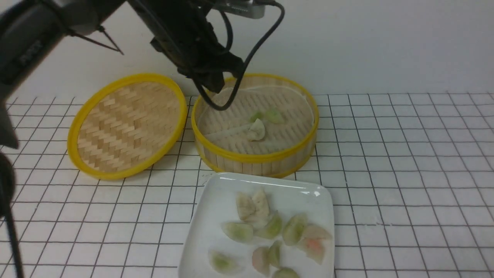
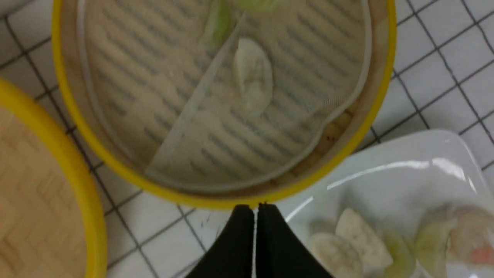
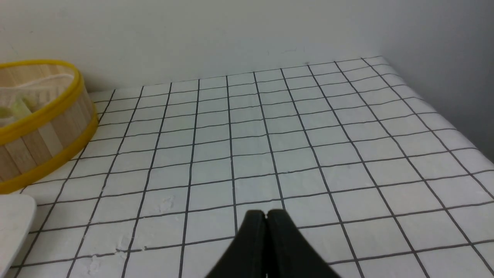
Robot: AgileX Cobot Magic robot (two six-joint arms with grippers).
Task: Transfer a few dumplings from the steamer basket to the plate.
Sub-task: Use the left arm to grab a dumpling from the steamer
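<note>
The steamer basket (image 1: 254,157) stands mid-table and holds a whitish dumpling (image 1: 256,130) and two green-tinted ones (image 1: 274,116) on its pale liner. The white plate (image 1: 216,200) lies just in front of it with several dumplings (image 1: 266,227) on it. My left gripper (image 1: 215,85) hangs above the basket's back left rim. In the left wrist view it (image 2: 254,208) is shut and empty, with the basket (image 2: 216,199), the whitish dumpling (image 2: 252,79) and the plate (image 2: 386,173) below. My right gripper (image 3: 265,214) is shut and empty over bare table, right of the basket (image 3: 38,127).
The shallow woven lid (image 1: 127,125) with a yellow rim leans beside the basket on its left and shows in the left wrist view (image 2: 38,193). A black cable (image 1: 231,98) loops down over the basket's back. A wall stands behind the gridded table (image 1: 405,173).
</note>
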